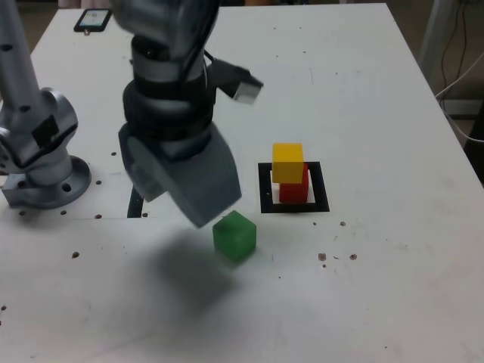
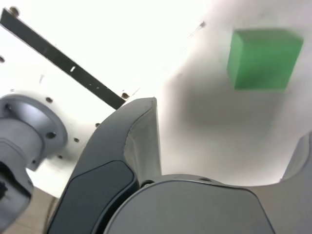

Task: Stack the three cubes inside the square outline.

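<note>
Pale and scattered with small dark holes, the bench (image 1: 401,287) spreads beneath the whole scene, its near part shaded below the arm (image 1: 170,91). Nearest of the task's things, the green cube (image 1: 234,237) sits alone on that white surface, outside the square outline (image 1: 321,198) and off its near corner on the exterior view's left. The end effector (image 2: 229,146) is above the bench close by, its jaws spread wide with nothing between them; in the wrist view the green cube lies beyond the gap, not gripped.

Farther back, the red cube (image 1: 293,189) stands within the black frame, and the yellow cube (image 1: 287,163) rests on top of it, set somewhat toward the exterior view's left, so that part of the red shows past its side. Behind the arm, on the exterior view's left, a narrow black strip (image 2: 61,61) lies near a round metal base (image 1: 49,185), and a small dark device (image 1: 93,21) is at the far edge.

Two of three cubes appear stacked, so roughly two thirds is done; the green one is left to be grasped, lifted and placed on the yellow, whose offset could make the pile less steady.
</note>
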Tool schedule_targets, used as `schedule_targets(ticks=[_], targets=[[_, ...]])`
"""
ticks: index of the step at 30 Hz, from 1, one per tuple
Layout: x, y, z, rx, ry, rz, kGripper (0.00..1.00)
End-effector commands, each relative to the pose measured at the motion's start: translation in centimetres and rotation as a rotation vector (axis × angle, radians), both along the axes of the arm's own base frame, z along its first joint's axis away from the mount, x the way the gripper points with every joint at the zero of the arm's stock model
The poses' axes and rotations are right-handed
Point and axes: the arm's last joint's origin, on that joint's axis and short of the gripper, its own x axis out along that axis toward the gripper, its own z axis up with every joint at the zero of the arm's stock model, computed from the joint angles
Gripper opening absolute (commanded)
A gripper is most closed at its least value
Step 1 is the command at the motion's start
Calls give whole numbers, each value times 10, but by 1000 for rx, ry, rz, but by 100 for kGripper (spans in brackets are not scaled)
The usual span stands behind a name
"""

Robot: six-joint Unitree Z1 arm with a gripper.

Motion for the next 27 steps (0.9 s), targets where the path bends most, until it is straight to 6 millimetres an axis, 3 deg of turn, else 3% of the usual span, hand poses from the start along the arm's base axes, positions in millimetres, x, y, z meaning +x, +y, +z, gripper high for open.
schedule_targets(ticks=[1, 13, 27], targets=[[3, -9, -7, 15, -4, -34, 99], [28, -36, -26, 13, 7, -77, 93], [43, -27, -52, 52, -16, -35, 83]])
